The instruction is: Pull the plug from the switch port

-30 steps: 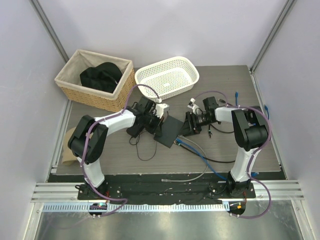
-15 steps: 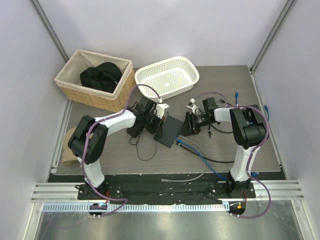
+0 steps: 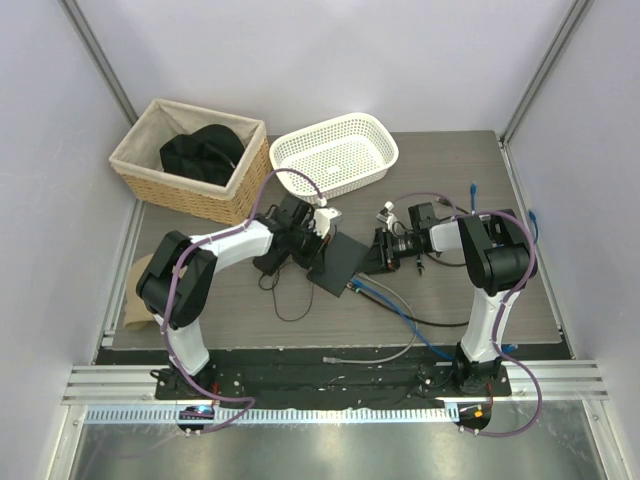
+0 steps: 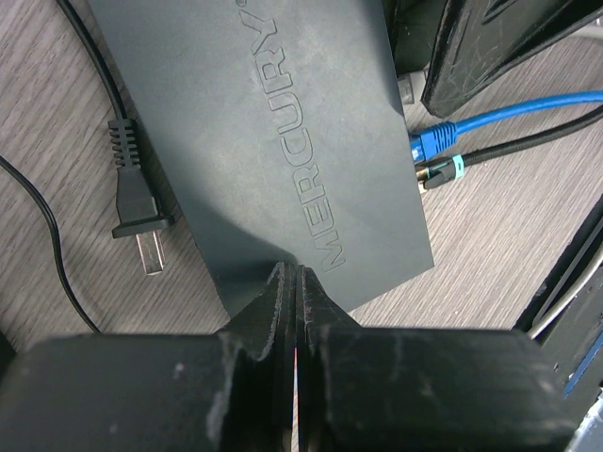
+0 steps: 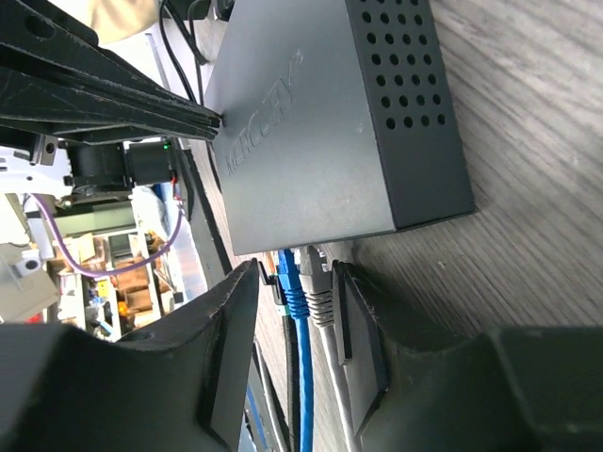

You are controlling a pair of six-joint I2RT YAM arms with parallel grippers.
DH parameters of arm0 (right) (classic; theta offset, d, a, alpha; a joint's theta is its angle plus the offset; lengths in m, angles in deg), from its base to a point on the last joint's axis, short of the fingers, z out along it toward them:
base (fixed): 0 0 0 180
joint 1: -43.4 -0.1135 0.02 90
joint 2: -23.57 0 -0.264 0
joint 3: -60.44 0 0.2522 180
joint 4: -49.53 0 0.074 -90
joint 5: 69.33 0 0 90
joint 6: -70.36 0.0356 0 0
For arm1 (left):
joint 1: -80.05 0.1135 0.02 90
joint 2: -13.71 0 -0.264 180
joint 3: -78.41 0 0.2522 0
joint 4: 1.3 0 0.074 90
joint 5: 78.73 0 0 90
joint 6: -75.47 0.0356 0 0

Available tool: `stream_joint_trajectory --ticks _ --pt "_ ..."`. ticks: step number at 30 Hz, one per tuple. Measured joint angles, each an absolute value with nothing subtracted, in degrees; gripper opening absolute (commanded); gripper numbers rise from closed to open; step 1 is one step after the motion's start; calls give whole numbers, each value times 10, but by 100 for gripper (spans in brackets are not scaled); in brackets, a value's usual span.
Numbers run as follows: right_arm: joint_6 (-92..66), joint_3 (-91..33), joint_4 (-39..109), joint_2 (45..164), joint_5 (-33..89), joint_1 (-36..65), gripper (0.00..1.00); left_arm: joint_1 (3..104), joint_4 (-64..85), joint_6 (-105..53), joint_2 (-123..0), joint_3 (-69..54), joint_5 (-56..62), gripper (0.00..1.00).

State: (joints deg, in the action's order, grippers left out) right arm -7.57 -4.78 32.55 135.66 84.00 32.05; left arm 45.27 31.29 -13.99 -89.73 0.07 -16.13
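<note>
The switch (image 3: 336, 262) (image 4: 283, 122) (image 5: 320, 132) lies flat mid-table, a black box marked MERCURY. My left gripper (image 3: 321, 240) (image 4: 292, 275) is shut and empty, its tips resting on the switch's top near one edge. A blue plug (image 5: 296, 281) (image 4: 429, 143), a grey plug (image 5: 320, 282) and a black plug with a teal band (image 4: 439, 171) sit in the port edge. My right gripper (image 3: 371, 264) (image 5: 294, 294) is open and straddles the blue and grey plugs. Its right pad (image 5: 363, 330) is close to the grey one, and a gap shows at its left finger (image 5: 231, 325).
A wicker basket (image 3: 150, 165) holding something black stands back left, a white plastic basket (image 3: 338, 150) behind the switch. A loose two-prong power plug (image 4: 139, 215) and its cord lie left of the switch. Blue, grey and black cables (image 3: 405, 312) trail toward the front right.
The right gripper's jaws have narrowed around the plugs and its wrist has shifted slightly. The left gripper and the switch have not moved.
</note>
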Motion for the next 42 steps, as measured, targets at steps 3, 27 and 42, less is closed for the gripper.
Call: stream_joint_trajectory --ticks 3,27,42 --pt "-65 -40 344 1359 847 321 45 452 313 -140 -897 0 -159 0" --pt "-17 -20 395 1369 831 324 31 438 309 -125 -893 2 -135 0" --pt "-5 -46 348 1380 817 319 1 432 309 -124 -893 1 -129 0"
